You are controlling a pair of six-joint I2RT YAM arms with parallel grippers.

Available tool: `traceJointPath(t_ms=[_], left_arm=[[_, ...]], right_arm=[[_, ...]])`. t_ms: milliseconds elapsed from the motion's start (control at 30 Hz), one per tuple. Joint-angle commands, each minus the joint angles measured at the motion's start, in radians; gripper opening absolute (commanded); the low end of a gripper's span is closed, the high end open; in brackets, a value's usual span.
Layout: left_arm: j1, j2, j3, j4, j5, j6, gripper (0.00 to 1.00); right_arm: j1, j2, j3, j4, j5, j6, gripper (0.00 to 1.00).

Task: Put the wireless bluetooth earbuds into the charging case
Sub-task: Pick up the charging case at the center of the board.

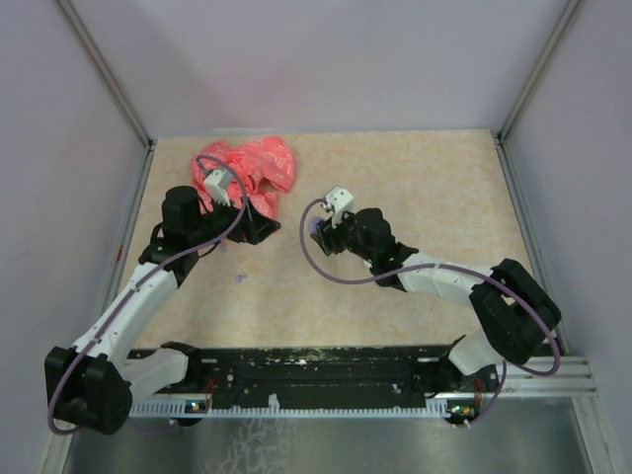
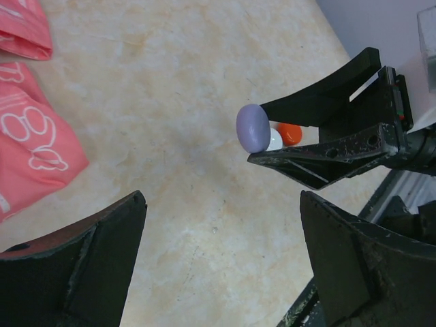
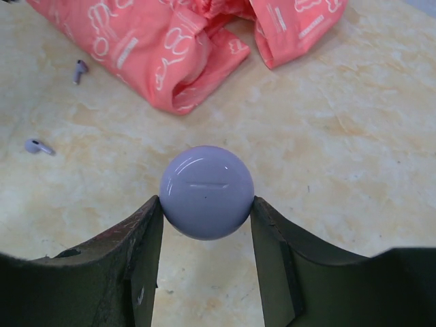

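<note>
My right gripper is shut on the charging case, a glossy pale purple rounded shell with a thin seam across its front, held well above the table. Two pale purple wireless bluetooth earbuds lie loose on the table to its left: one nearer, another beside the pink bag. The left wrist view shows the same case pinched between the right fingers, with something white and orange behind it. My left gripper hangs open over bare table, holding nothing. From above, the case sits between both grippers.
A crumpled pink plastic bag with white print lies at the back left, right behind the left gripper. Metal frame posts and grey walls border the beige table. A black rail runs along the near edge.
</note>
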Motion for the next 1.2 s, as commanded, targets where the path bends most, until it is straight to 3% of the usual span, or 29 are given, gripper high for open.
traceJointPath(t_ms=[0,200,867,1167], left_arm=[[0.008,0.026,-0.017,0.074,0.147,-0.058,0.97],[0.006,0.082,-0.036,0.138,0.258,-0.122,0.91],[0.006,0.136,-0.057,0.191,0.345,-0.170,0.64],[0.006,0.141,-0.051,0.186,0.364,-0.162,0.31]], right_arm=[[0.064,-0.071,-0.043,0.231,0.047,0.019,0.39],[0.149,-0.068,-0.057,0.312,0.058,-0.005,0.39],[0.238,-0.024,-0.054,0.414,0.037,-0.055,0.39],[0.257,0.002,-0.051,0.432,0.019,-0.085,0.39]])
